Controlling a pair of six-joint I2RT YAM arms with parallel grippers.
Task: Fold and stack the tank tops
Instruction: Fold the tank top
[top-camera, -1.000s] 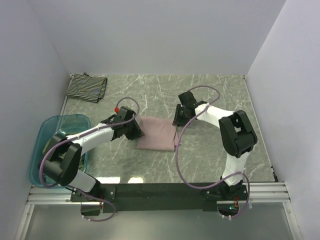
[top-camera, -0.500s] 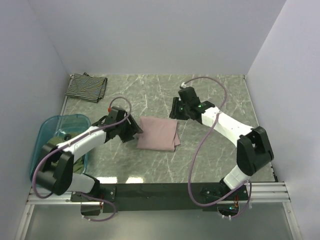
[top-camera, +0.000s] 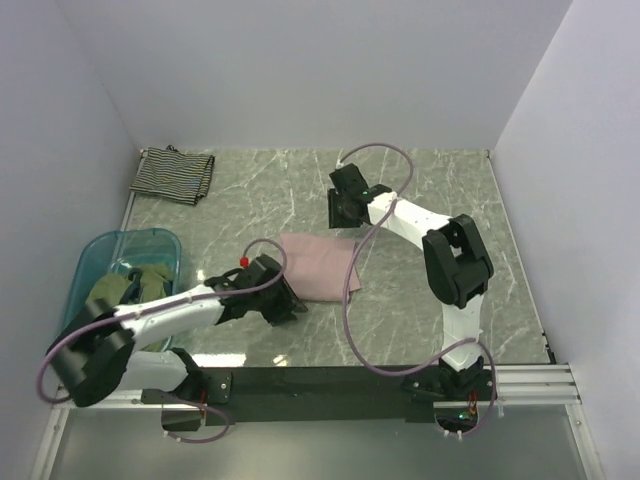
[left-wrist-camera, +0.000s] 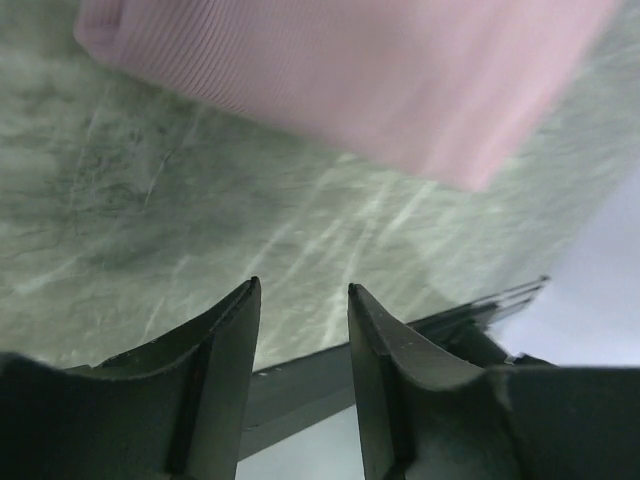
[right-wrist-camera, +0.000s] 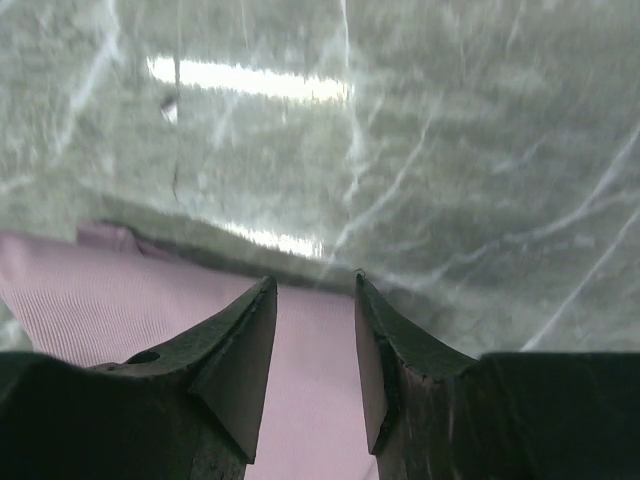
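Note:
A dusty-pink tank top (top-camera: 318, 266) lies folded into a rectangle at the table's middle. My left gripper (top-camera: 291, 309) hangs open just off its near left corner, nothing between the fingers; the left wrist view shows the pink cloth (left-wrist-camera: 350, 70) ahead of the gripper (left-wrist-camera: 303, 290). My right gripper (top-camera: 338, 222) stands open over the far edge, and the pink cloth (right-wrist-camera: 110, 300) shows under and between the empty fingers of that gripper (right-wrist-camera: 312, 282). A black-and-white striped tank top (top-camera: 173, 175) lies folded at the far left corner. An olive-green one (top-camera: 128, 285) sits crumpled in the tub.
A translucent blue tub (top-camera: 95, 250) stands at the left edge beside the left arm. Grey walls close in the left, far and right sides. The black base rail (top-camera: 320, 382) runs along the near edge.
The left gripper has let go and swung from the pink top's left edge to its near left corner. The right gripper has moved from the right edge to the far edge.

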